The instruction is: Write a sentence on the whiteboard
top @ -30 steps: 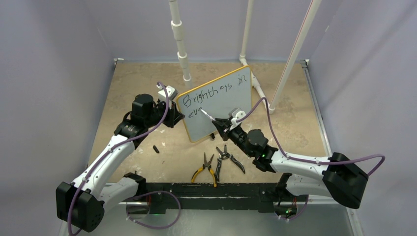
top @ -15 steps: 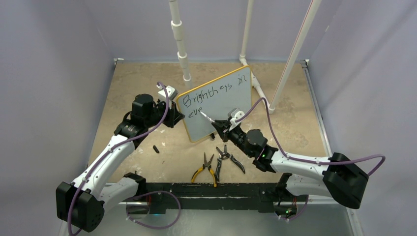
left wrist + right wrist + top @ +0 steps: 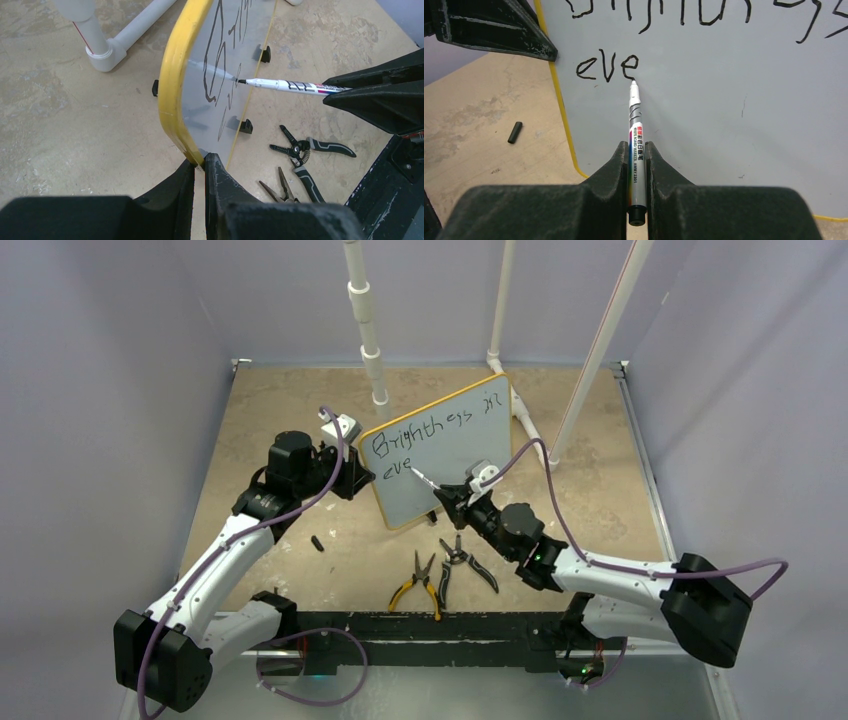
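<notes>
Where the small rectangular whiteboard (image 3: 455, 465), rounded at the corners and rimmed in thin yellow-orange, is propped at a lean across the middle of the tan mottled table (image 3: 280, 410), its lower-left rim is pinched by the left gripper (image 3: 360, 477). The black jaws are closed tight on the yellow edge. The board's far right corner is set close to a white pipe elbow (image 3: 520, 405). Bare table is left open beyond both arms to the side walls, and behind the board to the back wall.

Counted:
- Three white plastic pipes are counted, rising at the back (image 3: 368, 320).
- Two pairs of pliers are laid side by side between board and base rail. One is yellow-handled (image 3: 418, 585) and one black-and-grey-handled (image 3: 465, 560).
- One short black cap-like cylinder (image 3: 317, 543) is noted loose on the table.
- Three small black feet (image 3: 245, 126) are made out around the board in the left wrist view.

One slim silver marker (image 3: 636, 150) with a printed colour band is clamped between the matte black wedge fingers of the right gripper (image 3: 637, 146). Its tip is pressed to the glossy board face.

The black handwritten sentence (image 3: 430, 425) is laid in two lines. The upper is read roughly as "Brightness in". On the lower, only "eve" (image 3: 608, 66) is written, with the tip touching the last letter.
</notes>
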You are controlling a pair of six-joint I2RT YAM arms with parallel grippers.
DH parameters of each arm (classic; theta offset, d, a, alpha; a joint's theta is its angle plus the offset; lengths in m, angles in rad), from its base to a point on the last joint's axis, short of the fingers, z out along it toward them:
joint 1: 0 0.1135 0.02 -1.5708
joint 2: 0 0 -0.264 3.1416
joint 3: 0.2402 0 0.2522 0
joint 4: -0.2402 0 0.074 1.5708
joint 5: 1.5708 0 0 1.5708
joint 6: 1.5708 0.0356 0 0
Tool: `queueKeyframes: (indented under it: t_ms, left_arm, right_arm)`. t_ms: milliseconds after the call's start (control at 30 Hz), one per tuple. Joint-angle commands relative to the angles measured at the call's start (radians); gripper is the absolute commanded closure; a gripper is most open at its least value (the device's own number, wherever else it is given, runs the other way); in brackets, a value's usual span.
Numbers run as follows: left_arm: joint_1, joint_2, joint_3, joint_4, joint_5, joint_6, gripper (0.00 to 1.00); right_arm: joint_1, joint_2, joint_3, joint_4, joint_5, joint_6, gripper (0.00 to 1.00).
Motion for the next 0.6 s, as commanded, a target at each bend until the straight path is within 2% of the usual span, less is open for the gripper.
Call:
queueKeyframes:
  t_ms: [0,267,567]
  left_arm:
    - [0.002,-0.026,-0.011,0.020,0.005,0.024,1.00]
    - [0.002,-0.026,-0.013,0.020,0.008,0.025,1.00]
    - [0.002,-0.025,-0.014,0.022,0.010,0.023,1.00]
  right_arm:
    - [-0.004,-0.039,0.001,-0.027,0.091,0.016,1.00]
    - [-0.004,-0.110,-0.023,0.019,0.058,-0.005,1.00]
    - [-0.005,-0.059,0.019,0.067,0.021,-0.025,1.00]
